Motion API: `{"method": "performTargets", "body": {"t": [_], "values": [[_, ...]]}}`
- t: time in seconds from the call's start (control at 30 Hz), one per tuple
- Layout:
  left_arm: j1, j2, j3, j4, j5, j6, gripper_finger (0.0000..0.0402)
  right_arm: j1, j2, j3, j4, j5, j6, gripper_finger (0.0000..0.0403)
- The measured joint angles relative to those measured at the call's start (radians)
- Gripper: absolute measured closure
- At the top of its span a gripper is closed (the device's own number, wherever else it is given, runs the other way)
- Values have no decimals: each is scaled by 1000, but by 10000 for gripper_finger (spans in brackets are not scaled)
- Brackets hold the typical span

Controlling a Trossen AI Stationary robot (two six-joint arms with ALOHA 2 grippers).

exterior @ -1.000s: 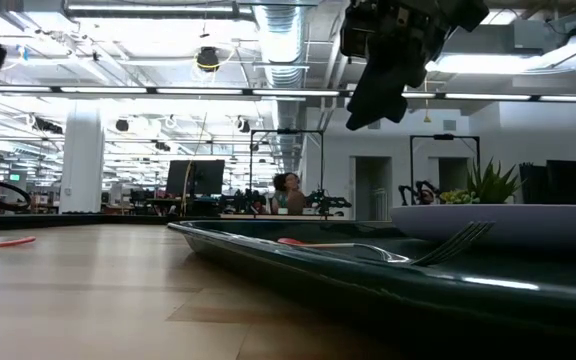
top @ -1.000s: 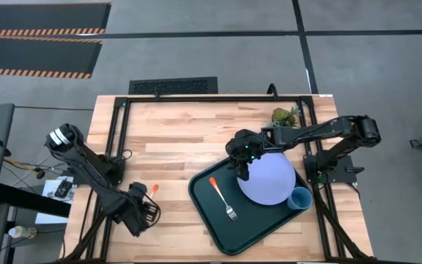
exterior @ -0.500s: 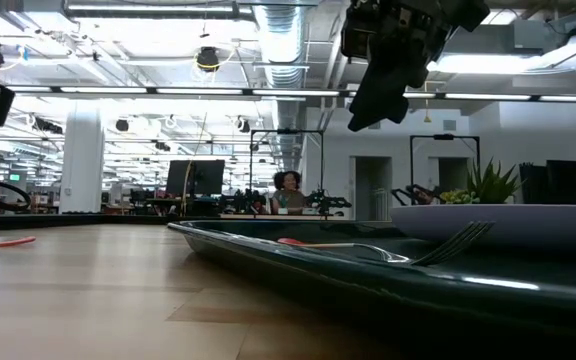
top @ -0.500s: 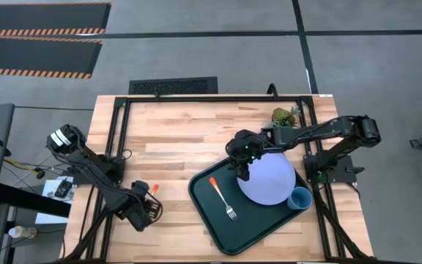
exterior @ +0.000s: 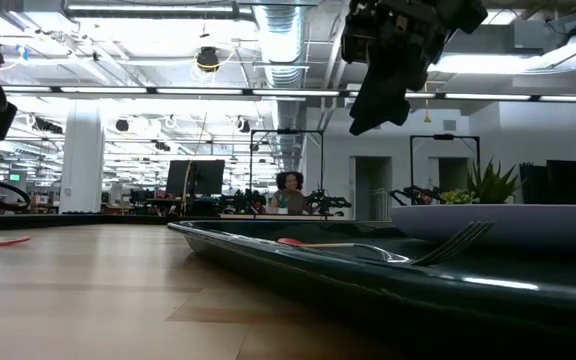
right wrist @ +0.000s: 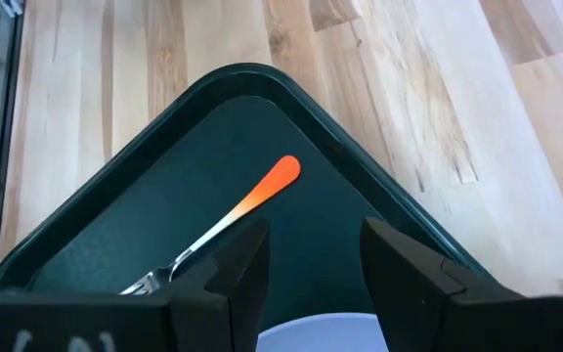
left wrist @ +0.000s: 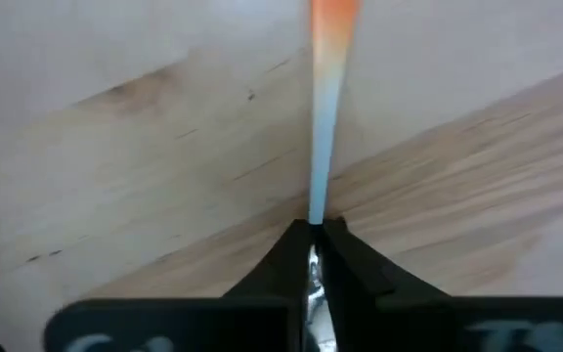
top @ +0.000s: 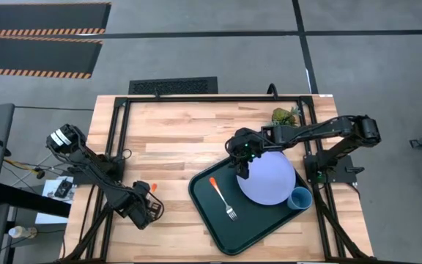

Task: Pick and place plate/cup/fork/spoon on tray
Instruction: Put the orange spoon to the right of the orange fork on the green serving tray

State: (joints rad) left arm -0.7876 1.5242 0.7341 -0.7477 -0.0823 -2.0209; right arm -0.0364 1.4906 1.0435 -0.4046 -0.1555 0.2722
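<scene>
The spoon lies on the wood left of the tray; its orange handle (top: 153, 188) points toward the far edge. My left gripper (top: 144, 208) stands over its metal end, shut on it. The dark tray (top: 215, 224) holds the fork (top: 222, 196), the pale plate (top: 269, 180) and the blue cup (top: 300, 198). My right gripper (top: 244, 166) hangs open above the tray's far corner, at the plate's left edge, holding nothing. In the right wrist view its fingers (right wrist: 242, 264) frame bare tray and the plate's edge below. My left gripper pinches the spoon's silver metal part (left wrist: 314, 217), at the end away from the orange handle (left wrist: 335, 20), between its two fingers. The fingers come from above, one on each side of the slim shaft. The spoon lies on the table (left wrist: 115, 156).
A small green plant (top: 285, 116) stands at the table's far right. Black frame rails (top: 119, 139) run along the table's left, far and right sides. Bare wood (top: 182, 147) lies between the spoon and the tray. A person (exterior: 290, 190) shows far back in the room.
My left gripper has come down and moved a little toward the table's far edge, over the spoon's metal end, and has shut on it. The spoon has stayed where it lay. My right arm has kept still.
</scene>
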Motion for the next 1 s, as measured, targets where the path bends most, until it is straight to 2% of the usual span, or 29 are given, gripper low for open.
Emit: {"method": "performTargets", "body": {"t": [0.17,0.3,0.4,0.67,0.83,1.0], "values": [[2,0,3,11,-21,-69,399,0,0,0,0,0,14,219],[9,-18,37,40,-164,-166,400,0,0,0,0,0,30,219],[43,-44,73,33,-256,-180,401,0,0,0,2,0,57,219],[206,-68,167,9,-767,-182,401,67,0,0,51,13,197,219],[338,-68,181,84,-1035,-131,401,165,0,0,148,171,258,219],[454,-68,181,281,-1178,65,401,248,0,0,280,439,340,224]]}}
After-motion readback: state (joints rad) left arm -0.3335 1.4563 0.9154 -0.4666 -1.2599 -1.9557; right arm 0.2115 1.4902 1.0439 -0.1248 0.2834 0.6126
